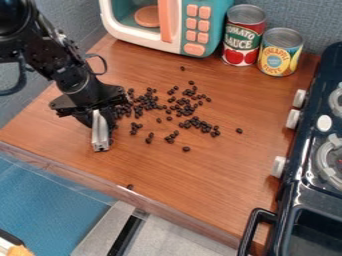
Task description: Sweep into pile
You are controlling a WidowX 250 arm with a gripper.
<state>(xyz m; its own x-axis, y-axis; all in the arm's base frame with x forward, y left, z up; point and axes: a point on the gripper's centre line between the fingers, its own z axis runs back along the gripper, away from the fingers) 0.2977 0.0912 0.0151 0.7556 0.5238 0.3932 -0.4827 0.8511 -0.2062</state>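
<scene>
The black gripper (pixel 100 142) hangs over the left part of the wooden counter, its two pale, silvery fingers together and pointing down. Dark beans (pixel 148 102) lie scattered from just right of the gripper to the counter's middle, densest beside the gripper and right of centre. A few lie apart, such as a bean (pixel 186 149) toward the front, a bean (pixel 239 130) at the right and a bean (pixel 129 186) by the front edge. Beans close to the fingers are partly hidden by the gripper.
A toy microwave (pixel 172 25) stands at the back, with a tomato can (pixel 243 36) and a pineapple can (pixel 280 52) to its right. A dark toy stove (pixel 307 150) with white knobs lines the right side. The counter's front edge (pixel 87 176) runs diagonally below the beans.
</scene>
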